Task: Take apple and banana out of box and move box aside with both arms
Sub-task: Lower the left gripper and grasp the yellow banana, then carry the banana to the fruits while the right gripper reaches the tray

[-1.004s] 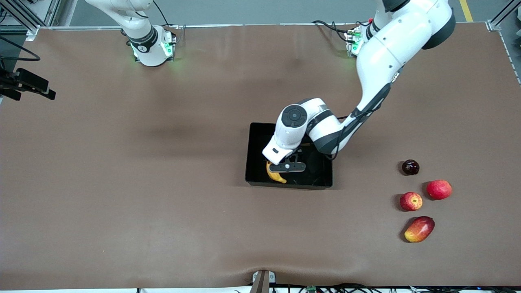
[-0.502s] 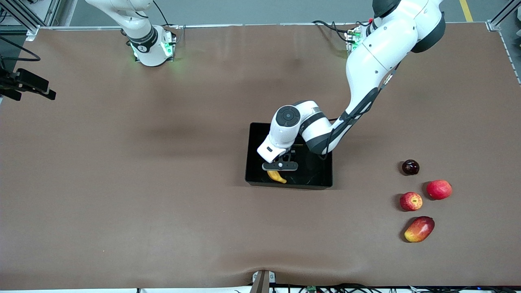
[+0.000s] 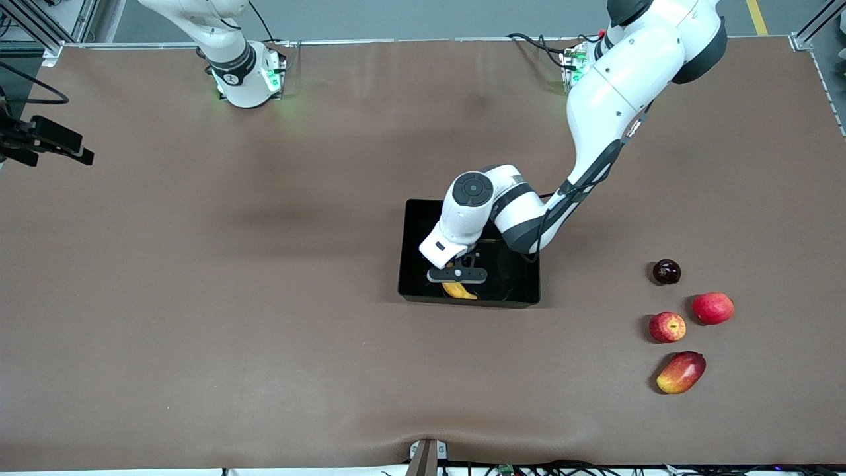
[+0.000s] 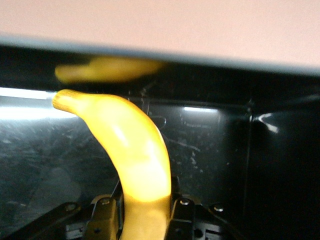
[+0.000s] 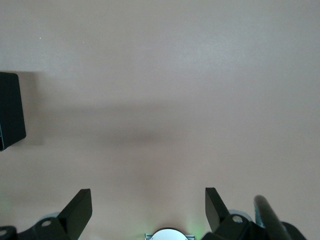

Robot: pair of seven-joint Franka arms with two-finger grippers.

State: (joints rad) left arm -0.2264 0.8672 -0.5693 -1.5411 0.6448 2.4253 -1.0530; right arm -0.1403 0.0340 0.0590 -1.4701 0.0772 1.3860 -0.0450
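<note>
My left gripper is low inside the black tray, by its wall nearer the front camera, and is shut on the yellow banana. In the left wrist view the banana sticks out between the fingers toward the glossy tray wall, which mirrors it. The red apple with the pale dimple lies on the table toward the left arm's end. My right gripper is open and empty, high over bare table, and waits; a corner of the tray shows in its view.
Beside the apple lie a dark plum, a second round red fruit and a red-yellow mango. My black right gripper hangs at the right arm's end of the table.
My left gripper, now holding the banana, has shifted slightly inside the tray and ended closer to its nearer wall. Less of the banana shows under the gripper.
</note>
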